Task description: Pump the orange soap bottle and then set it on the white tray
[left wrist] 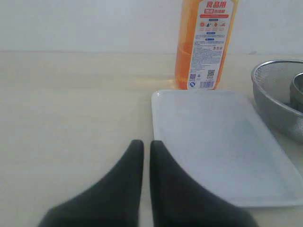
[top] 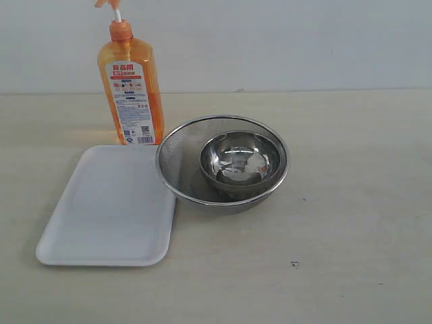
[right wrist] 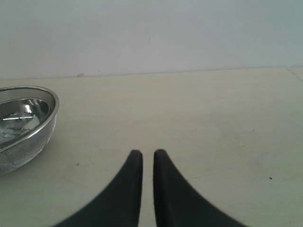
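Jaws pressed together on nothing, the left gripper (left wrist: 146, 143) hangs low over the pale table (top: 351, 202), close to one edge of the white tray (left wrist: 222, 142). The right gripper (right wrist: 147, 152), likewise closed and empty, hangs over bare tabletop, well apart from the tray. The tray lies flat with nothing on it. The orange soap bottle (top: 131, 94) stands upright on the table just behind the tray's far edge, label facing forward; whether the two touch cannot be told. A steel mesh strainer (top: 177, 155) sits against the tray's right side, with a smaller steel bowl (top: 239, 162) resting inside it.
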Motion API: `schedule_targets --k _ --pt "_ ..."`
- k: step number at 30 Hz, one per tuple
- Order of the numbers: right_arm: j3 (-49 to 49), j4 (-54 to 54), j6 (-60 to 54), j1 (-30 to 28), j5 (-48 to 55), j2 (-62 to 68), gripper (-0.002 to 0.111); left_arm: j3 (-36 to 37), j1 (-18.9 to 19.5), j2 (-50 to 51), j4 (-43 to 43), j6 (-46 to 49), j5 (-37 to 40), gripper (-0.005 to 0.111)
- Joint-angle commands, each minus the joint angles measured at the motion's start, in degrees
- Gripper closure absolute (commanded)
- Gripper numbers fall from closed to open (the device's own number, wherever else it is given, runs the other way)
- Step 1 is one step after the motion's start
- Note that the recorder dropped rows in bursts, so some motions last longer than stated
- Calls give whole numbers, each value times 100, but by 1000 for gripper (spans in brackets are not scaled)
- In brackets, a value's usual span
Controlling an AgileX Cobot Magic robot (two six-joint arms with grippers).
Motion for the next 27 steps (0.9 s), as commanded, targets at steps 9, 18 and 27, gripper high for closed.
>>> schedule_targets --k 9,18,27 --pt "-5 4 -18 21 -123 -23 102 23 20 -21 6 -33 -9 102" --pt "-5 4 -18 21 -134 -23 102 23 20 -21 6 -33 -9 102" --pt "-5 -9 -31 21 -27 -23 102 23 20 -21 6 -33 -9 102"
